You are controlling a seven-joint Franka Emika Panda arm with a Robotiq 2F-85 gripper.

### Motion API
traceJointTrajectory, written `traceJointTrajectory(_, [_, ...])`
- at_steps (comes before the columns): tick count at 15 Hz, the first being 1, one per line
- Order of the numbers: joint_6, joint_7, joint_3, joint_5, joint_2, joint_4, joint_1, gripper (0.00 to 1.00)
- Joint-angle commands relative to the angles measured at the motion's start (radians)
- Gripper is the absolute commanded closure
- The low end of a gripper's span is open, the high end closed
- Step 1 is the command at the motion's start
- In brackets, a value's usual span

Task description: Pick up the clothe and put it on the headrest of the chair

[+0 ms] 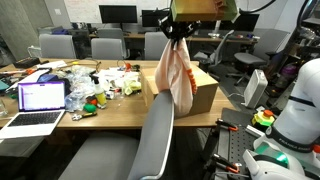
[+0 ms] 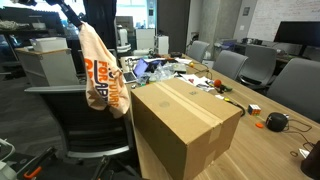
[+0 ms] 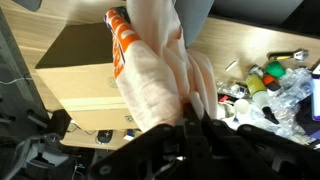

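Clothe (image 1: 175, 72) hangs limp from jaws clamped shut on its bunched top, over near edge of surface (image 1: 100, 118) beside cardboard box (image 1: 203, 92). Held so its hem hangs beside headrest (image 1: 162, 101), below its top; contact there unclear.

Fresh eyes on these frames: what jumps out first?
The clothe, pale peach with orange patches, hangs limp from the tool by the big cardboard box on the table. The tall grey chair back curves up in the foreground, and clutter surrounds an open laptop at the table's other end.
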Motion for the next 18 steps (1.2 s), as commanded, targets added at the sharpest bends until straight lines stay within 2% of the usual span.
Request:
traceJointTrajectory(1, [-0.064, -0.037, 0.036, -0.057, 0.06, 0.11, 0.044, 0.99])
traceJointTrajectory(10, [-0.144, -0.068, 0.143, -0.179, 0.109, 0.207, 0.149, 0.99])
traceJointTrajectory(18, [-0.167, -0.162, 0.102, -0.146, 0.203, 0.277, 0.169, 0.99])
